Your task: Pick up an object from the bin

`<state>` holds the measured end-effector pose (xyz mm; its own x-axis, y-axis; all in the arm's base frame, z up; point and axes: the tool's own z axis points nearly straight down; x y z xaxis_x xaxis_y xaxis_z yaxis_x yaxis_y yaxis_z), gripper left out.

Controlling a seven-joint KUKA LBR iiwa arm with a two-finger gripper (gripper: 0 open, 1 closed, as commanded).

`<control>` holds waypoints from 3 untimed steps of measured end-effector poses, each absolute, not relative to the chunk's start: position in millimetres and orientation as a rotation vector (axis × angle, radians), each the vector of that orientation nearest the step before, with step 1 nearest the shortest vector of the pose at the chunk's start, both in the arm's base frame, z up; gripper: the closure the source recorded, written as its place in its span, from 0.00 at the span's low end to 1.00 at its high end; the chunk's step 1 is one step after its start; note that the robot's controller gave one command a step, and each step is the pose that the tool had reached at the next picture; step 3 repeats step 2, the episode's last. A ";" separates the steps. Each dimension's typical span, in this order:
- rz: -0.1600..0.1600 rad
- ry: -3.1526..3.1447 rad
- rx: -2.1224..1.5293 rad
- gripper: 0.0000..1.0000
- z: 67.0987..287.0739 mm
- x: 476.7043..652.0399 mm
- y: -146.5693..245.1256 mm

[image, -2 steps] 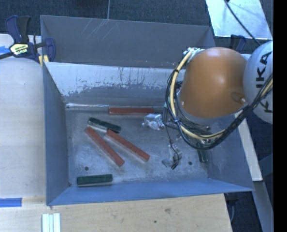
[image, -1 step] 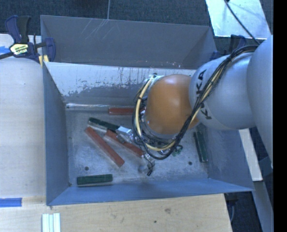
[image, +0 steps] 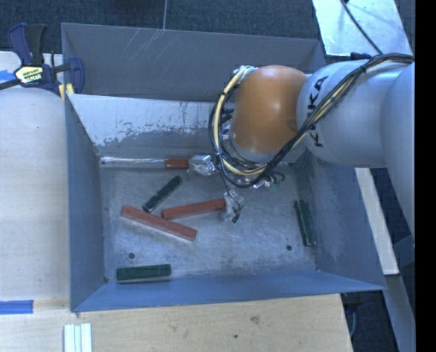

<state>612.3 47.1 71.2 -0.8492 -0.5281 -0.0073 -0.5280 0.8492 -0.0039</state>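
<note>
My gripper (image: 233,207) hangs low in the middle of the bin, under the arm's orange dome. Its tip is right at the right end of a short red-brown bar (image: 191,210) that lies flat on the bin floor; whether it touches the bar I cannot tell. A longer red-brown bar (image: 159,224) lies just left and in front of it, slanting. A small dark green bar (image: 162,193) lies tilted behind the two red ones.
A red-brown block lies along the back wall. One dark green bar (image: 143,273) rests at the front left edge, another (image: 304,222) at the right of the floor. The arm covers the back right of the bin.
</note>
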 end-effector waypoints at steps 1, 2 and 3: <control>0.001 3.016 -0.861 1.00 71.9 610.2 49.3; -0.003 2.985 -0.943 1.00 203.1 584.6 58.8; -0.003 2.985 -0.943 1.00 203.1 584.6 58.8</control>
